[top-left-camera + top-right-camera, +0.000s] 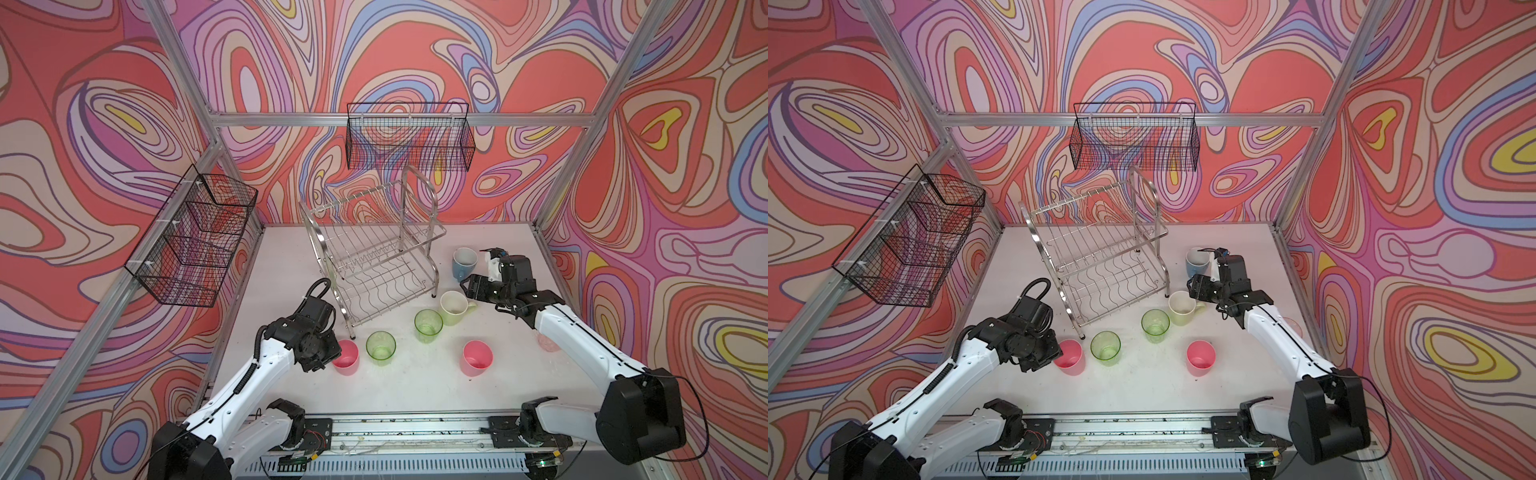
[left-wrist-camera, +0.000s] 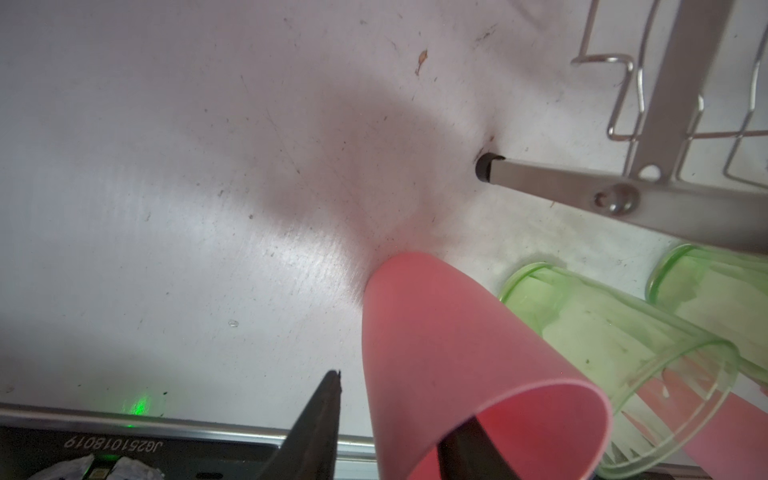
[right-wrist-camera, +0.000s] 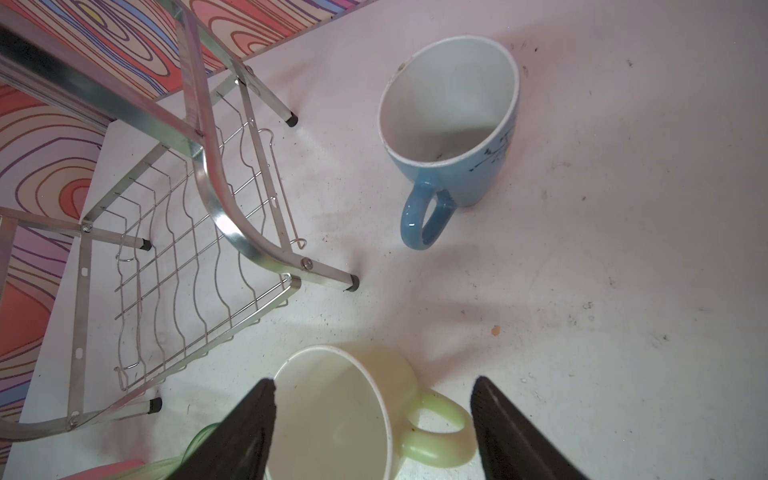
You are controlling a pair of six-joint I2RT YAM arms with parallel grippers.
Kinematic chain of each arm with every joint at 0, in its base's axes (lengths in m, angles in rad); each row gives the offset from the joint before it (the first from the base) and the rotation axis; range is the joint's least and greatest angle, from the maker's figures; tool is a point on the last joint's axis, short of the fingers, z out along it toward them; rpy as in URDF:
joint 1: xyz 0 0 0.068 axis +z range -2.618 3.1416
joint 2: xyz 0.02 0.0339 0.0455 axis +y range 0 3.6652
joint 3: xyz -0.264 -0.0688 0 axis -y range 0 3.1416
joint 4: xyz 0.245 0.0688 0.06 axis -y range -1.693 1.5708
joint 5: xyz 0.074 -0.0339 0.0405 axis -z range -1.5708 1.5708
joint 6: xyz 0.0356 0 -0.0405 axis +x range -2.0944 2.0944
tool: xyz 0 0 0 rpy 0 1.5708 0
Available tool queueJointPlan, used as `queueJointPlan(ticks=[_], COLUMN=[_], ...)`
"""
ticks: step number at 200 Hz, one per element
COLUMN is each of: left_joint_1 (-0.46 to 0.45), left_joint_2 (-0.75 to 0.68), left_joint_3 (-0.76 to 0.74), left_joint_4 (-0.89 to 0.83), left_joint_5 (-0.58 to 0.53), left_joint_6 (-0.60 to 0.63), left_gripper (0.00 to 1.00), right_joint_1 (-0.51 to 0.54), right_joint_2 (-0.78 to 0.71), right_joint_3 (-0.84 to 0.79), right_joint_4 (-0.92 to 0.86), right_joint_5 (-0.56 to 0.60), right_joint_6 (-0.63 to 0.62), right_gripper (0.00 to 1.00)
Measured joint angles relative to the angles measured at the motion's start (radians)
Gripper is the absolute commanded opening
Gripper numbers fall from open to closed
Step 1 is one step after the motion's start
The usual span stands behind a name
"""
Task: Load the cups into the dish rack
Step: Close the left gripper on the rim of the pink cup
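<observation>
Fingers (image 2: 322, 415) of the left end effector (image 2: 401, 397) are straddling the leftmost pink tumbler's (image 2: 436, 332) wall, narrow but not yet pinching, as it is standing upright on the surface (image 2: 166, 166) beside the dish rack's (image 2: 681, 83) front leg (image 2: 536, 176), the right end effector (image 3: 374, 382) hanging wide over the pale-green mug (image 3: 332, 415).

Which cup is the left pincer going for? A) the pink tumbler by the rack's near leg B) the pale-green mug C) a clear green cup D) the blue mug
A: in the left wrist view the left pincer straddles the wall of the pink tumbler, one finger inside the mouth and the other outside, with a gap showing at the outer finger.
</observation>
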Motion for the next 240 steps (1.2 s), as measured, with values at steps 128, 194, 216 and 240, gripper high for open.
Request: queueJointPlan(ticks=[128,194,216,240], left_joint_1=[-0.018,-0.022,-0.034,-0.047], left_joint_2=[-0.048,-0.151,-0.164,-0.172], left_joint_3=[-0.019,-0.019,-0.018,-0.010], left_joint_4=[-0.005,-0.027,-0.037,-0.055], left_joint_5=[-0.043,-0.053,-0.060,-0.067], left_joint_6=[-0.003,0.013,0.015,0.021], left_gripper=[0.09,0.08,0.08,0.08], right_joint_1=[0.008,0.027,0.032,0.035], right_joint_2=[0.010,0.006,-0.005,-0.020], right_joint_3=[0.000,0.000,0.001,0.005], right_joint_4=[-0.001,-0.018,-0.031,-0.040], right_joint_5=[0.008,0.016,0.019,0.023], right_joint_6=[0.000,0.000,0.000,0.001], right_gripper=[0.76,0.76,0.76,0.76])
